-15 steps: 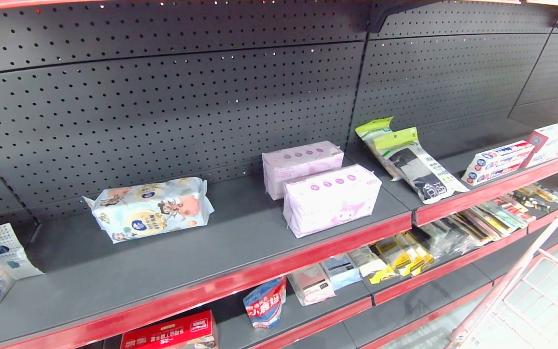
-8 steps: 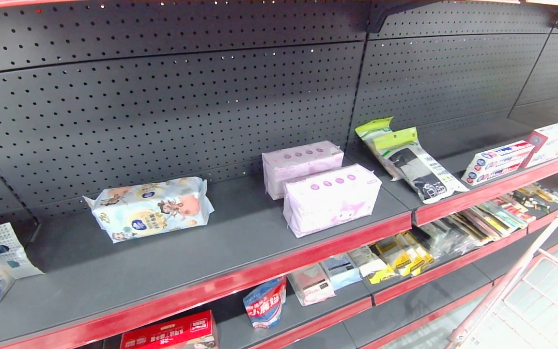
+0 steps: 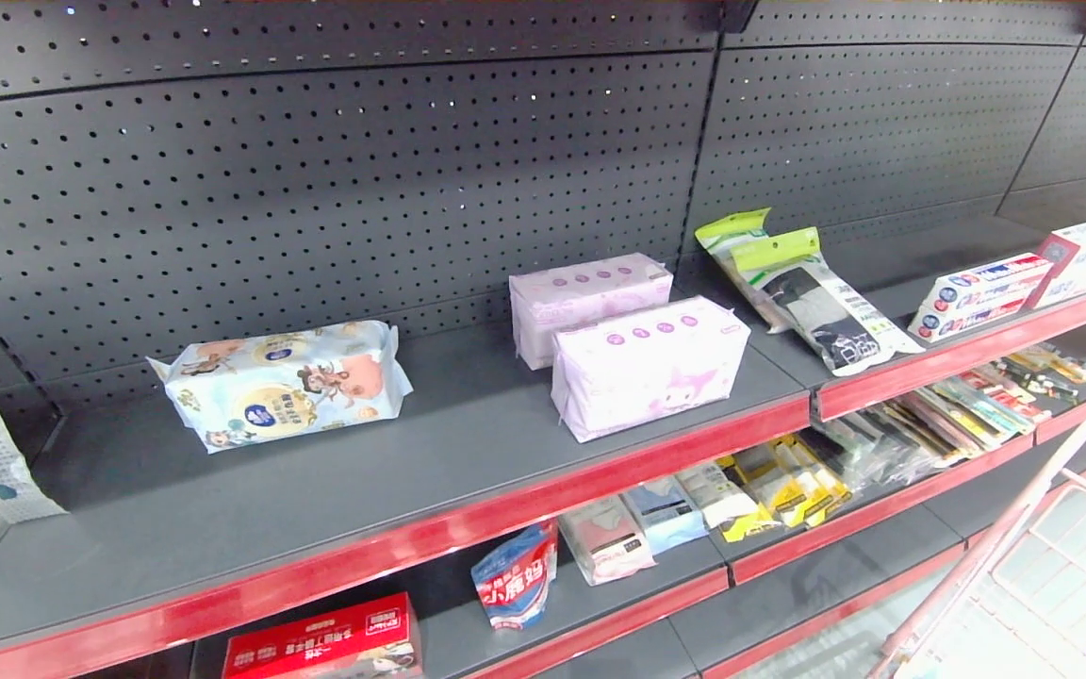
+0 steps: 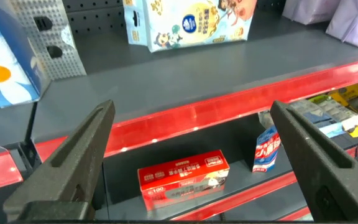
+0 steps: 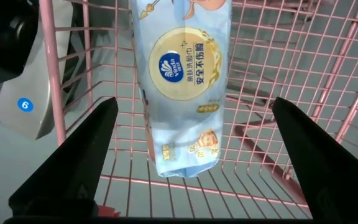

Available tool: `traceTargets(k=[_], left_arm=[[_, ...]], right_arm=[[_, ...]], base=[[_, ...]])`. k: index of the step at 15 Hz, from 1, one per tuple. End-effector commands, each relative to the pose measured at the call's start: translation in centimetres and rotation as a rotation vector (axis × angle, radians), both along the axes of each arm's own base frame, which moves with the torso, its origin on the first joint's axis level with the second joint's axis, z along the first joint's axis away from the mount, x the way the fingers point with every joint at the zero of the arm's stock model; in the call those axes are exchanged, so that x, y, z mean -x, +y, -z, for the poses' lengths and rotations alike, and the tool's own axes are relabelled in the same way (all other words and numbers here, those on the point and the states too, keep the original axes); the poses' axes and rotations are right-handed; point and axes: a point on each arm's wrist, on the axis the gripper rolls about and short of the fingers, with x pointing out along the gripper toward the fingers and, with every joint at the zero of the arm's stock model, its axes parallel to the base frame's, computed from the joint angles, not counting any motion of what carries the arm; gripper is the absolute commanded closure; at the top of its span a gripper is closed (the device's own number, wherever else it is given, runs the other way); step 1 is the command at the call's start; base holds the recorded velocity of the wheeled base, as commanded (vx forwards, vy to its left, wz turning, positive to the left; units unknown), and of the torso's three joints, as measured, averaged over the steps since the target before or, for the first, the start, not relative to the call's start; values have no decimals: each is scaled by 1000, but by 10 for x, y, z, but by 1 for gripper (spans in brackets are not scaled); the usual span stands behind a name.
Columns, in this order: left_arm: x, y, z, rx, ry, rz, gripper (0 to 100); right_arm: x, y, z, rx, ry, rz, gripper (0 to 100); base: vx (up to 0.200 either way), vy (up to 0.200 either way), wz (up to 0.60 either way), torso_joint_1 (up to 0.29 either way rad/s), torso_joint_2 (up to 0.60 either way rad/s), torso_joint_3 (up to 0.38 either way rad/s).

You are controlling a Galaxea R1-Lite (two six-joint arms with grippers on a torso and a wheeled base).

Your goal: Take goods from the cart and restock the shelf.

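Restocking at a store shelf (image 3: 317, 509): I have my right gripper (image 5: 192, 102) over the pink wire cart (image 5: 278, 56), jaws spread wide and closed on nothing. A pale blue pack of wipes (image 5: 182, 81) lies on the cart's wire floor, lined up between the two fingers. My left gripper (image 4: 191, 104), jaws likewise apart and empty, faces the shelf's red front edge. On the grey board above that edge, a matching wipes pack (image 3: 284, 382) lies toward the left. It is well apart from two pink tissue packs (image 3: 647, 363) near the middle, one set just behind the other. A red box (image 4: 182, 180) sits on the level below.
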Motion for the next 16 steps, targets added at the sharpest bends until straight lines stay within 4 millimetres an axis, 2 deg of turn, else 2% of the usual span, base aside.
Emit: traceTargets(k=[1, 9, 16], left_arm=[[0, 0, 0, 0, 0, 0, 0], [0, 0, 0, 0, 0, 0, 0], [0, 0, 0, 0, 0, 0, 0]], right_arm=[[1, 1, -1, 0, -1, 1, 0], [4, 6, -3, -6, 2, 1, 0], [-1, -1, 6, -5, -4, 2, 0]], base=[[0, 0, 0, -159, 344, 183], [0, 0, 0, -157, 348, 190], [0, 0, 0, -143, 327, 180]])
